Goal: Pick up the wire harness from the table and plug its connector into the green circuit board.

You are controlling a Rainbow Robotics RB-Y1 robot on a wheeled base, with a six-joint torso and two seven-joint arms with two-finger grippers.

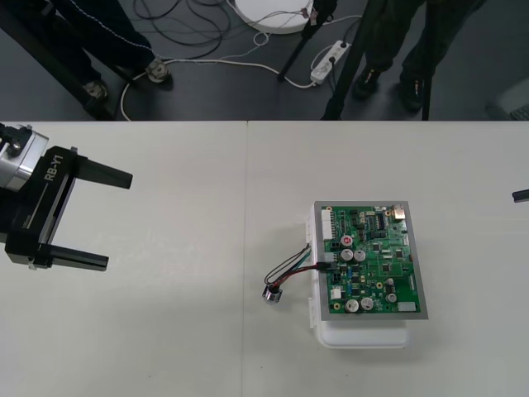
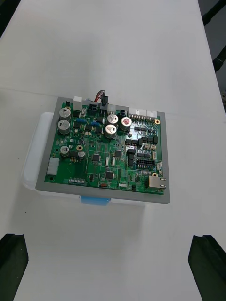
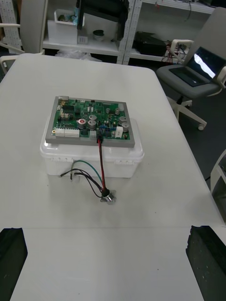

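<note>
Table (image 1: 165, 347): one board (image 1: 372, 260), one harness (image 1: 289, 269)

Black jaws, silver link (image 1: 8, 164), white RB-Y1 lettering (image 1: 51, 169).

Open table (image 1: 149, 347) all round green circuit board (image 1: 372, 260), harness wires (image 1: 296, 266) looping off its left edge

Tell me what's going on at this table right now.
Nothing is being held at this moment. The wire harness has its black plug at the edge of the green circuit board, apparently seated. Its wires loop down past the white base to the round metal socket, which lies on the table. The left gripper hangs open at the table's left side. The right gripper is open too, back from the board.
</note>
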